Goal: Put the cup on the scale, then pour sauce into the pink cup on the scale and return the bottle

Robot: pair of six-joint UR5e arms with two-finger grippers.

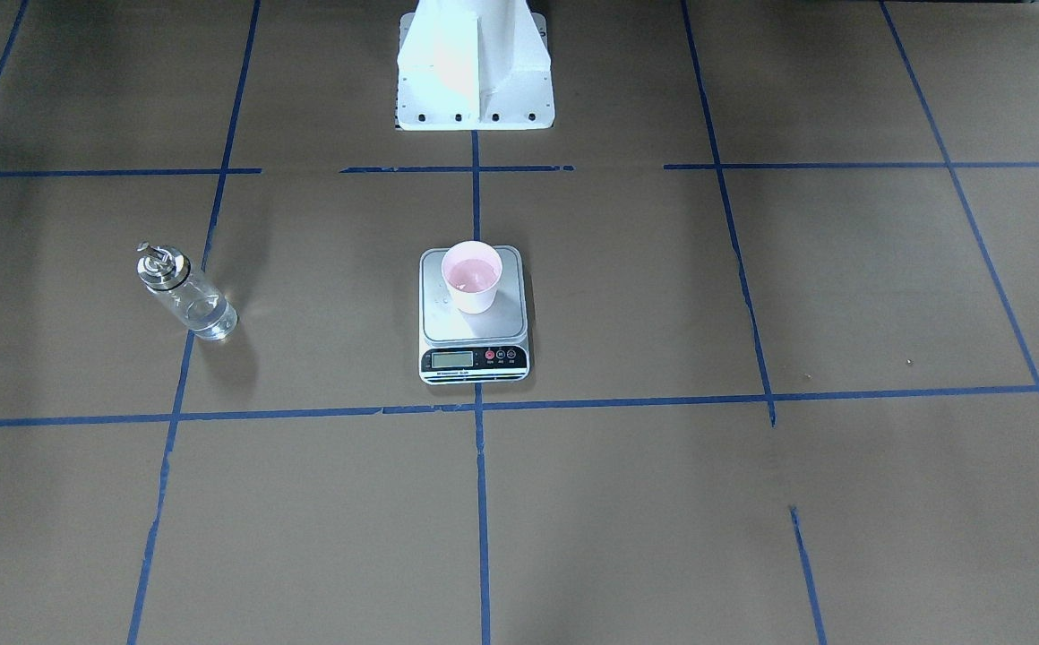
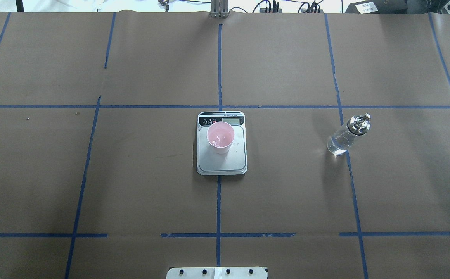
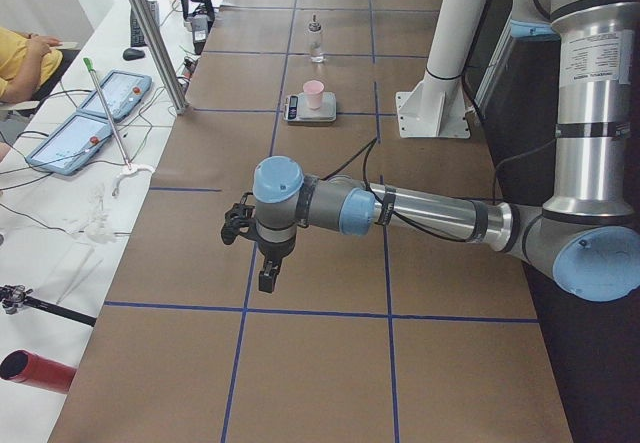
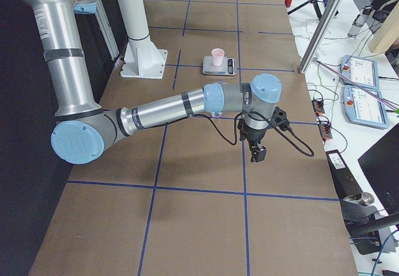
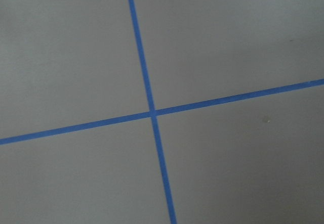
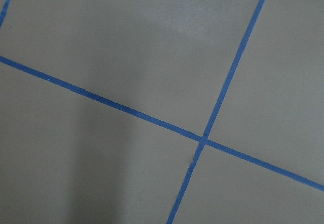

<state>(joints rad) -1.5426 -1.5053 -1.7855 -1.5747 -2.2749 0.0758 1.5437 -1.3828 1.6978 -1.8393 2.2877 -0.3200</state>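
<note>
I see a counter (image 2: 151, 174) covered in brown paper and marked into squares by blue tape lines (image 2: 218, 201). The scale (image 2: 222, 164) sits at the middle, on the centre line, its black display strip turned away from the robot. The cup (image 2: 220, 138) stands upright on the platform, near its middle, with a little liquid glinting inside. The bottle (image 2: 343, 138) stands upright on the robot's right, on a tape line and well apart from the scale, with clear sauce (image 2: 337, 144) in its lower part. Nothing touches it.

The left gripper (image 3: 266, 275) hangs over the counter far out on its side, pointing down. The right gripper (image 4: 257, 154) does the same on the other side. Only the side views show them, so I cannot tell whether their fingers are apart or together. Both wrist cameras show only paper and crossing tape.
</note>
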